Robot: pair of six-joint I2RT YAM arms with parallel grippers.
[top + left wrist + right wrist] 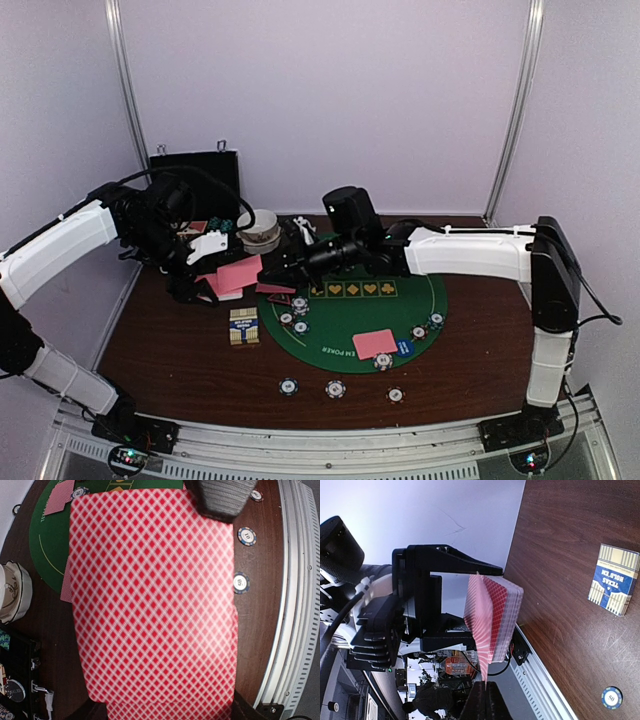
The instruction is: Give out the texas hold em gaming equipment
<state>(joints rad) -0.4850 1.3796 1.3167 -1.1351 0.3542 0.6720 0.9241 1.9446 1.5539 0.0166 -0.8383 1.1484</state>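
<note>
- The left gripper (212, 278) was clamped on the deck of pink-backed cards (150, 605), held above the table (180, 350) just left of the green mat (350, 320).
- The right gripper (484, 700) was pinched tight on the edge of one outer card (479, 635), which stood fanned away from the deck.
- Risk: a neighbouring card could cling by friction and be drawn out too, then drop short of its position.
- Risk: the pinch sat close to the card's edge, so the card could slip free and fall.
- Risk: a sideways pull could lever the deck in the left jaws and spill it over the dealt cards (374, 343) and the chips (335, 388).
</note>
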